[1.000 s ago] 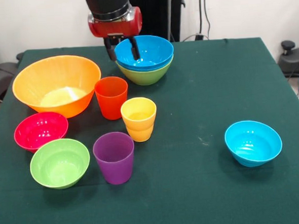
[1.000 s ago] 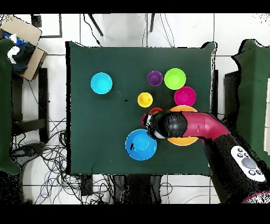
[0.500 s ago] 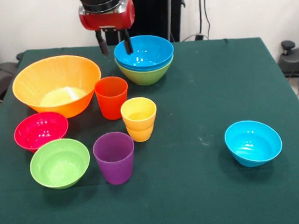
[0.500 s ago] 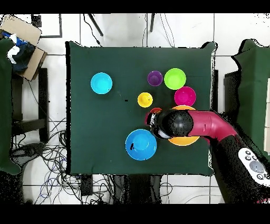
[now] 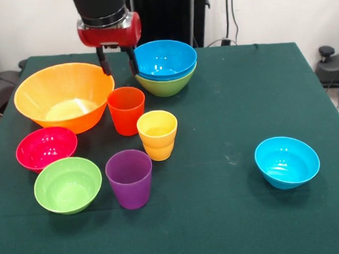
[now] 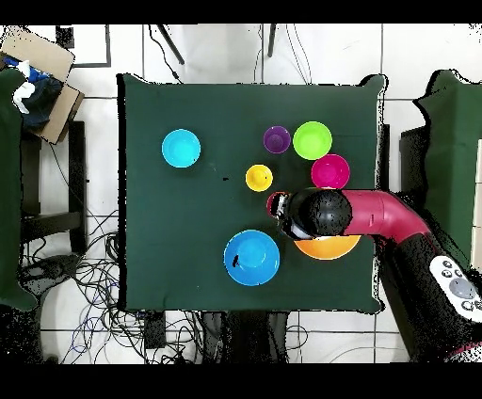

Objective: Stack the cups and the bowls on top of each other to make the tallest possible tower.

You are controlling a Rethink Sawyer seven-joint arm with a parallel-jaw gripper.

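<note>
My gripper [image 5: 118, 65] hangs open and empty at the far side, between the huge orange-yellow bowl [image 5: 64, 97] and the tower [image 5: 163, 67] of two blue bowls nested in a green one. It is just above and behind the orange-red cup [image 5: 126, 110]. The yellow cup [image 5: 157, 134] and purple cup [image 5: 129, 178] stand nearer the front. The pink-red bowl [image 5: 46, 148] and a small green bowl [image 5: 67, 184] sit at front left. A light-blue bowl [image 5: 287, 161] stands alone at the right. In the overhead view the arm [image 6: 320, 213] covers part of the orange-yellow bowl [image 6: 329, 248].
The green tablecloth [image 5: 221, 216] ends at the front and side edges. Cables and a cardboard box [image 6: 42, 80] lie on the floor beside the table.
My gripper has moved left in the front view, away from the blue bowl rim toward the orange-yellow bowl, staying open. No cup or bowl has moved.
</note>
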